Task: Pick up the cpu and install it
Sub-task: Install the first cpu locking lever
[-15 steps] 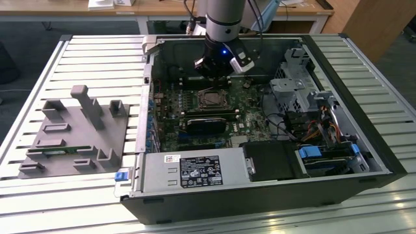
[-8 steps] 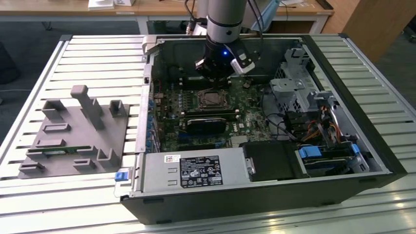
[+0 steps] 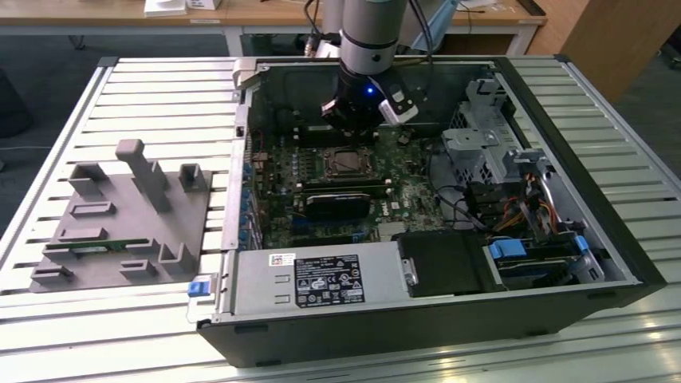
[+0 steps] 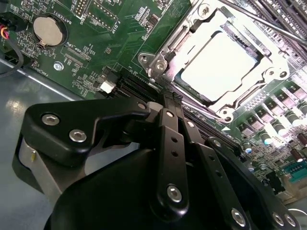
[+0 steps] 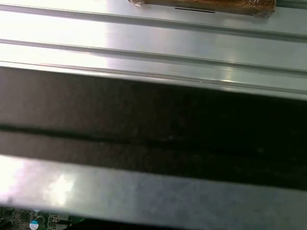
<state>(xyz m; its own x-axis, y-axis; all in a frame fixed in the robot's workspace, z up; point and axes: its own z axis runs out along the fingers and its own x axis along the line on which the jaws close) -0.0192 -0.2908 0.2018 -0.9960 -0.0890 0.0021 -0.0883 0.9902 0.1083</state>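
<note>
The cpu (image 4: 218, 62), a flat square chip with a shiny silver top, lies in the motherboard's socket (image 3: 346, 163) with a metal frame (image 4: 158, 62) around its edges. In the second wrist view my gripper (image 4: 167, 98) hangs just above the green board beside one corner of that frame. Its black fingers (image 4: 171, 139) are pressed together with nothing between them. In the exterior view the gripper (image 3: 356, 132) hovers inside the open computer case (image 3: 596, 239), just behind the socket, apart from the chip.
A grey fixture (image 3: 117, 215) with a green memory stick (image 3: 96, 246) lies on the slatted table at the exterior view's left. Inside the case are a black block (image 3: 340, 199), a labelled power supply (image 3: 319, 283), a drive cage (image 3: 490, 144) and cables (image 3: 521, 211).
</note>
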